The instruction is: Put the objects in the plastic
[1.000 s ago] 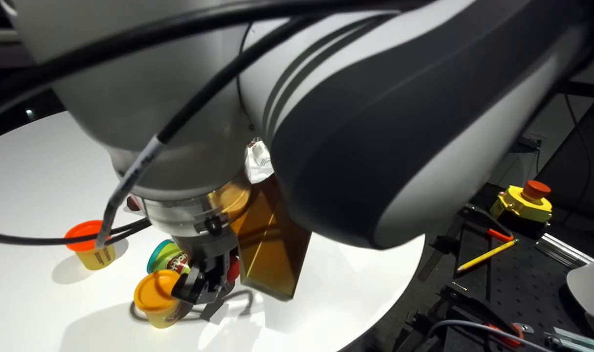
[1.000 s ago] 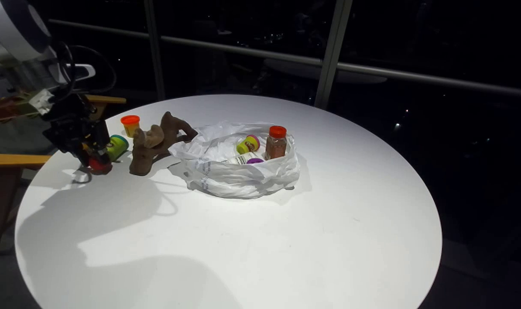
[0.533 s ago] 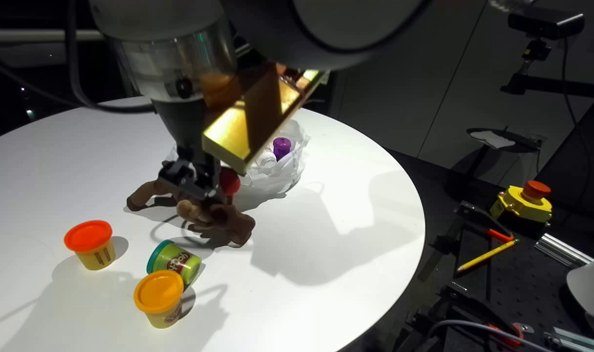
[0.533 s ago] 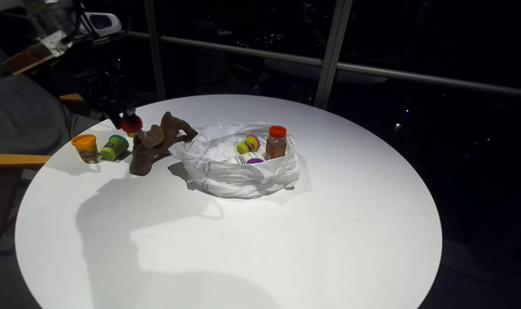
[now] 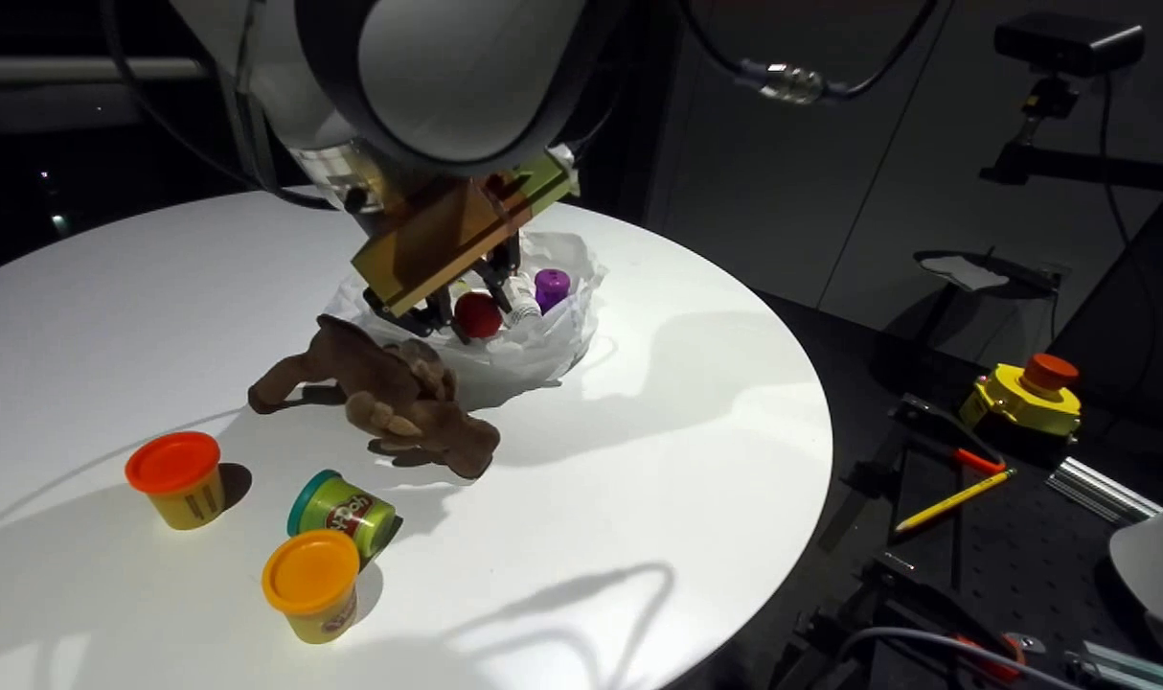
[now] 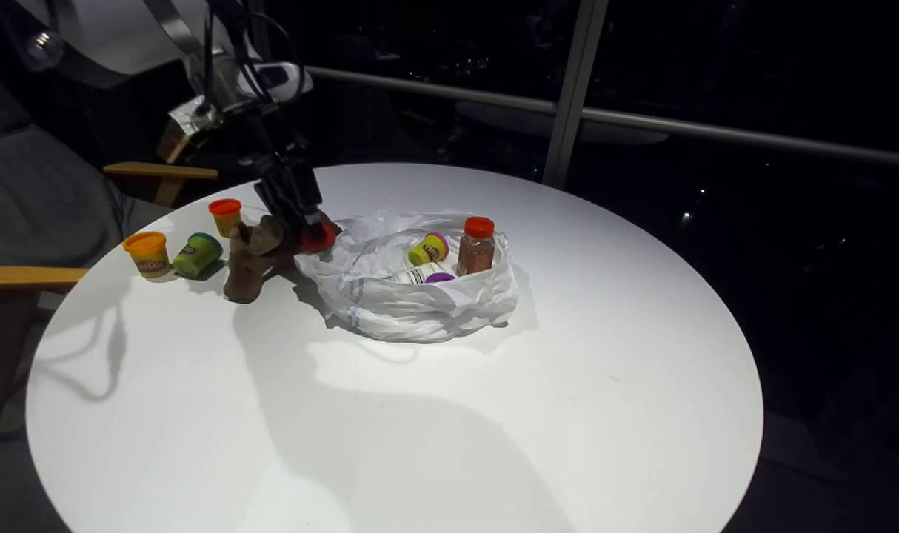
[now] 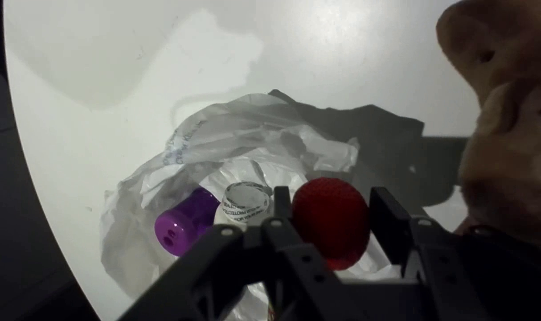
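My gripper [image 7: 330, 200] is shut on a red ball [image 7: 333, 232], with one finger on each side. The ball shows in both exterior views [image 5: 477, 315] [image 6: 318, 237]. It hangs at the near rim of the white plastic bag [image 6: 412, 311], beside the toy. The open bag holds a red-lidded jar [image 6: 477, 255], a yellow-green tub [image 6: 429, 249], a purple container [image 7: 188, 220] and a white printed cylinder [image 7: 246, 203]. On the table outside it are an orange-lidded tub [image 5: 311, 580], a green tub [image 5: 352, 513] lying on its side and a red-lidded yellow tub [image 5: 177, 479].
A brown plush toy [image 5: 380, 393] lies between the tubs and the bag, close to the bag's rim. The round white table [image 6: 568, 414] has its edge near the tubs. A chair [image 6: 35, 277] stands beyond that edge.
My gripper has lifted the red ball from beside the tubs and carried it over the plush toy to the bag's rim. The tubs, toy and bag have not moved.
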